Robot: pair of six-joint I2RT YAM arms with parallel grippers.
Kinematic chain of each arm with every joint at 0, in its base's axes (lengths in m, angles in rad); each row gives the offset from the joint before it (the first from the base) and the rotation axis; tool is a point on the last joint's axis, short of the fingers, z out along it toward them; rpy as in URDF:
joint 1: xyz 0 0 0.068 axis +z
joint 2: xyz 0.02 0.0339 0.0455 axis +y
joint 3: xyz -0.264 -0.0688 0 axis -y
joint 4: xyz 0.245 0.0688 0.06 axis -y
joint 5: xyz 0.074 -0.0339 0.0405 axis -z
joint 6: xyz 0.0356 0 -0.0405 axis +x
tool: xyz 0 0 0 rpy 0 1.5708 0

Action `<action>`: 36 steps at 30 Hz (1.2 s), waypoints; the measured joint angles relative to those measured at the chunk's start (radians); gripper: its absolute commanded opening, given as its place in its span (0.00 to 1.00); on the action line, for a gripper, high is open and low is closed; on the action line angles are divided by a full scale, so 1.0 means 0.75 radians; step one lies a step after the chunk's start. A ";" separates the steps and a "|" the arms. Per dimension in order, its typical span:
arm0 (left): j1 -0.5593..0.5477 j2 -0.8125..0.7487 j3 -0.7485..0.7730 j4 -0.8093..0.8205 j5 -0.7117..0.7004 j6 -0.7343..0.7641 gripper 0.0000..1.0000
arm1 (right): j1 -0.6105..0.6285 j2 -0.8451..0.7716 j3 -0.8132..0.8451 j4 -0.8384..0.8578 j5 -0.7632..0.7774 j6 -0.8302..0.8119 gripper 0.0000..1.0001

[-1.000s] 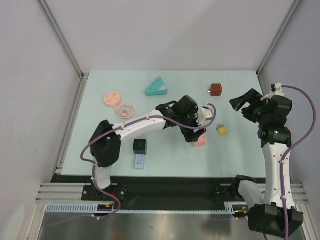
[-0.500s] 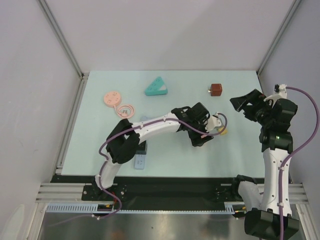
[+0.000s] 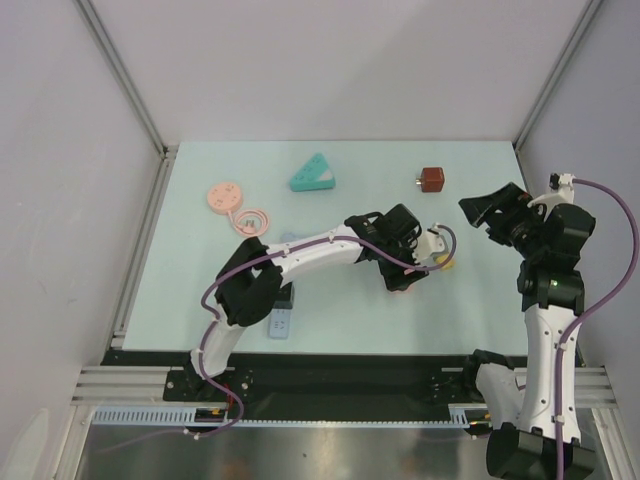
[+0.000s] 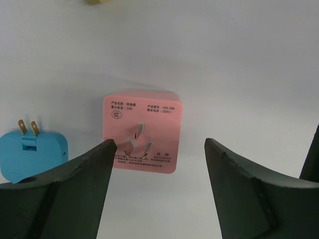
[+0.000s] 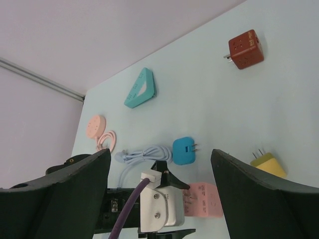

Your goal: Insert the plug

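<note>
A pink square plug adapter [image 4: 142, 131] lies flat on the table with its three prongs pointing up. My left gripper [image 4: 160, 144] is open and hovers right above it; the left finger overlaps the adapter's near left corner and the right finger stands clear to its right. In the top view the left gripper [image 3: 405, 262] hides the adapter. The right wrist view shows the adapter [image 5: 205, 199] beside the left wrist. My right gripper [image 3: 490, 212] is open and empty, raised at the right side of the table.
A blue two-prong plug [image 4: 35, 152] lies behind the adapter, with a light-blue coiled cable [image 5: 144, 153] beside it. A yellow plug [image 3: 445, 262], a red-brown cube socket [image 3: 432, 179], a teal triangular socket [image 3: 313, 174], a pink round socket [image 3: 224, 196] and a blue strip [image 3: 281, 323] lie around.
My left arm has swung right and now covers the pink adapter; it has held still for the last half second. The right arm has shifted slightly.
</note>
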 measured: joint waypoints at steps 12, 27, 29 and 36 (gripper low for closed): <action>0.000 0.009 0.001 0.032 -0.031 0.010 0.77 | 0.000 -0.011 -0.011 0.002 -0.005 -0.001 0.88; 0.000 -0.028 0.001 -0.006 -0.035 0.067 0.80 | 0.000 -0.011 -0.011 0.007 -0.005 -0.001 0.88; 0.000 -0.023 0.001 -0.007 -0.035 0.068 0.80 | 0.000 -0.011 -0.011 0.007 -0.005 -0.001 0.88; 0.001 0.089 0.042 -0.007 -0.035 0.079 0.51 | 0.000 -0.011 -0.011 0.006 -0.004 -0.007 0.89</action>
